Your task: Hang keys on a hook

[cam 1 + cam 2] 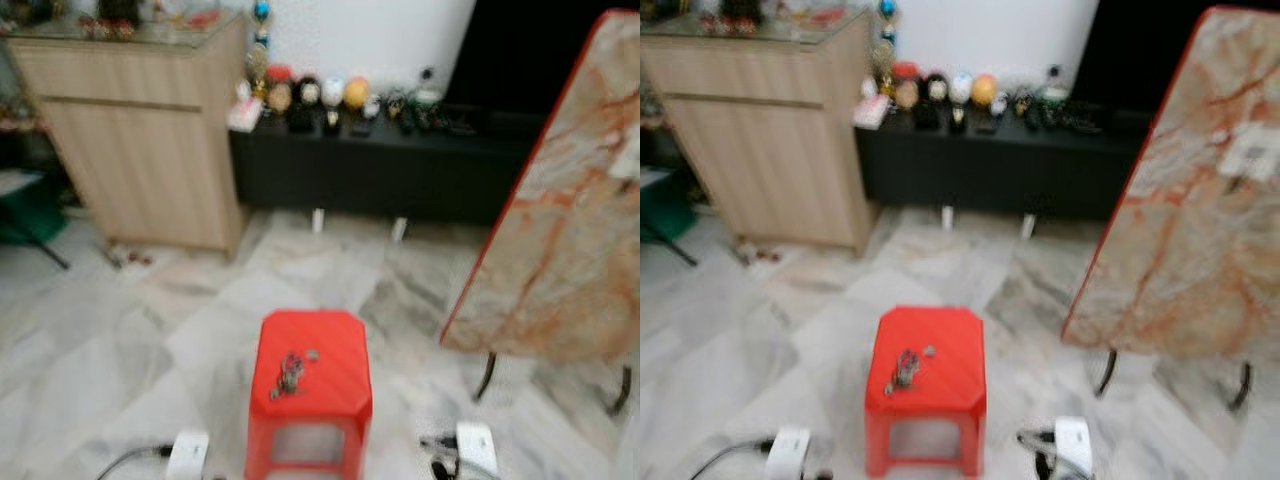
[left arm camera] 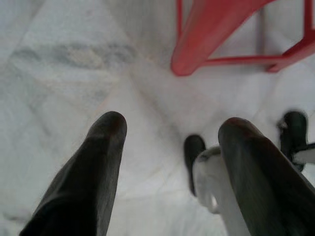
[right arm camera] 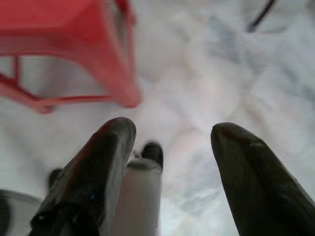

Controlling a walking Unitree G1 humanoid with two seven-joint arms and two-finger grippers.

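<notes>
A bunch of keys (image 1: 289, 372) lies on top of a red plastic stool (image 1: 311, 400) that stands on the marble floor just before me. My left gripper (image 2: 170, 132) hangs open over the floor beside one red stool leg (image 2: 206, 37). My right gripper (image 3: 170, 130) hangs open too, near the stool (image 3: 64, 49) on its other side. Both arms hang low with nothing between their fingers. The head views are blurred.
A tilted marble tabletop with a red edge (image 1: 565, 230) leans on thin dark legs at the right. A wooden cabinet (image 1: 140, 140) stands at the back left, and a low black bench (image 1: 380, 165) with small ornaments runs along the far wall. My feet (image 2: 194, 157) show below.
</notes>
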